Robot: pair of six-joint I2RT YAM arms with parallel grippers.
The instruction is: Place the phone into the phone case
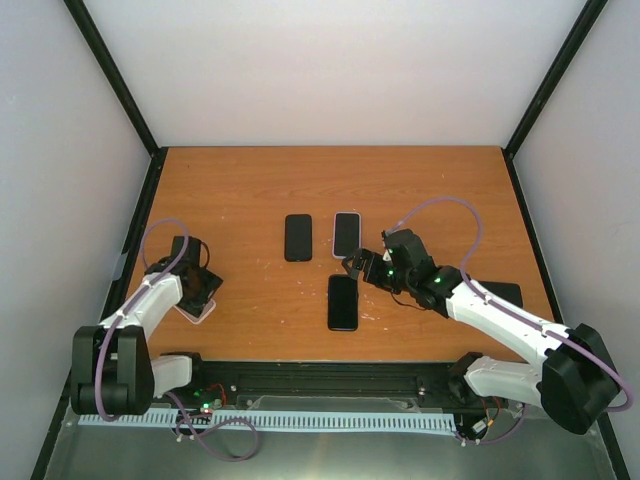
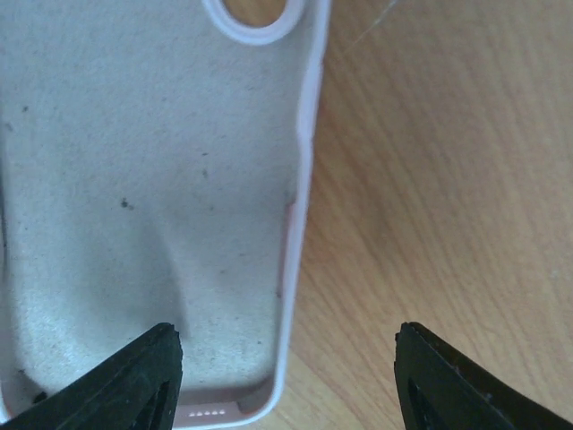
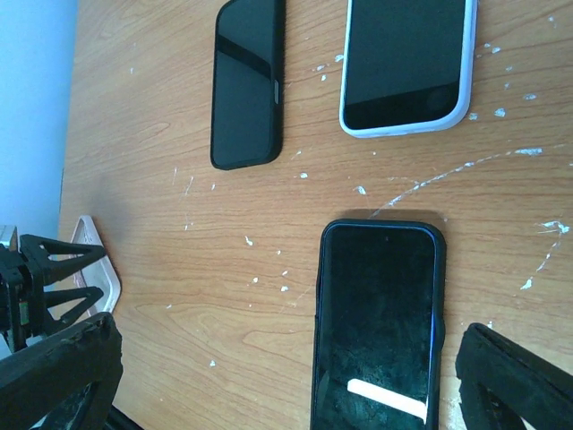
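An empty pale pink phone case (image 2: 134,206) lies open side up at the table's left (image 1: 197,312), its camera cutout at the far end. My left gripper (image 2: 286,385) is open just above it, straddling its right edge (image 1: 200,285). Three phones lie mid-table: a black one (image 1: 298,237) (image 3: 248,85), one in a white case (image 1: 346,234) (image 3: 407,63), and one in a dark case (image 1: 342,302) (image 3: 380,331). My right gripper (image 3: 282,358) is open and empty above the dark-cased phone's far end (image 1: 358,265). The pink case (image 3: 94,269) also shows in the right wrist view.
A flat black object (image 1: 505,293) lies at the right, partly hidden under my right arm. White specks and scratches mark the wooden table (image 1: 250,190). Black frame posts stand at the back corners.
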